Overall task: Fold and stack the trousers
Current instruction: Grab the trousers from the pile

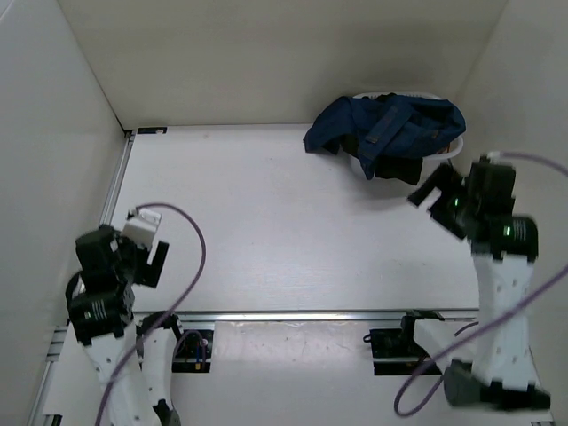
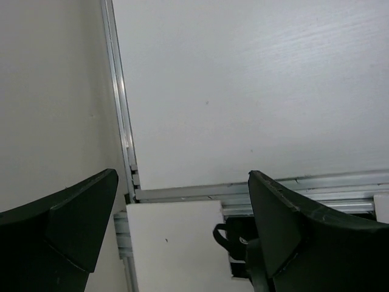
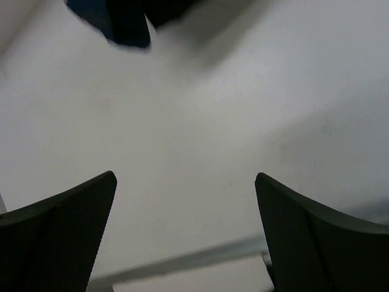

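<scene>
The trousers [image 1: 383, 127] are dark navy-blue jeans, crumpled in a heap over a white basket [image 1: 451, 152] at the back right of the table. A blurred dark corner of them shows at the top of the right wrist view [image 3: 124, 21]. My right gripper [image 1: 437, 202] is open and empty, just in front of the heap and to its right; its jaws stand wide apart over bare table [image 3: 185, 182]. My left gripper [image 1: 151, 253] is open and empty at the near left, far from the trousers, over the table's front edge [image 2: 182, 182].
White walls close in the table on the left, back and right. A metal rail [image 1: 311, 314] runs along the table's near edge and another [image 1: 114, 182] along the left side. Cables loop by both arm bases.
</scene>
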`<move>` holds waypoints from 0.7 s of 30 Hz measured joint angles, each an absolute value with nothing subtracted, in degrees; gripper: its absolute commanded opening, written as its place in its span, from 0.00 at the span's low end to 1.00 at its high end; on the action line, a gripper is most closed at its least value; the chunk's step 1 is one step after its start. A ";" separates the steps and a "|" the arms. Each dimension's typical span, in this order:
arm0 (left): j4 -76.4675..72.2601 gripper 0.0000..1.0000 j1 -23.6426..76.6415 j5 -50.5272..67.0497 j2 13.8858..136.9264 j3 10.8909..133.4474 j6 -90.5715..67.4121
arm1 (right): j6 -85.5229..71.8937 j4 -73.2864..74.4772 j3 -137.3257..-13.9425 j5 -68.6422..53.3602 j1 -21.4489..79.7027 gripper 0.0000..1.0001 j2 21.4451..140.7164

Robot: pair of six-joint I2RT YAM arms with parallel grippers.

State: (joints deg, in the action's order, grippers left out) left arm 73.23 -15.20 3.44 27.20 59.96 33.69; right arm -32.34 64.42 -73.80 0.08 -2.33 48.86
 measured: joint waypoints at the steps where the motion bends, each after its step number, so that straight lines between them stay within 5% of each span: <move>1: 72.69 1.00 -15.20 3.53 31.59 63.00 33.52 | -32.34 62.83 -78.74 1.17 -2.22 0.99 54.35; 13: 58.43 1.00 -15.18 14.37 66.11 73.34 33.45 | -33.30 46.48 -129.25 6.66 -0.16 0.99 112.75; 18: 55.53 1.00 -15.18 15.42 69.76 72.86 33.43 | -34.63 43.55 -134.28 5.80 2.04 0.99 124.75; 20: 54.81 1.00 -15.18 15.38 71.26 72.75 33.23 | -35.73 43.55 -133.03 5.74 2.79 0.93 126.65; 21: 54.57 1.00 -15.18 15.29 72.10 72.75 33.12 | -36.03 43.51 -132.84 5.56 3.09 0.81 127.35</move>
State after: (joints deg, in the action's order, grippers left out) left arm 54.57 -15.18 15.29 72.10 72.75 33.12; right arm -36.03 43.51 -132.84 5.56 3.09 127.35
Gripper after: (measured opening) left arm 0.998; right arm 0.960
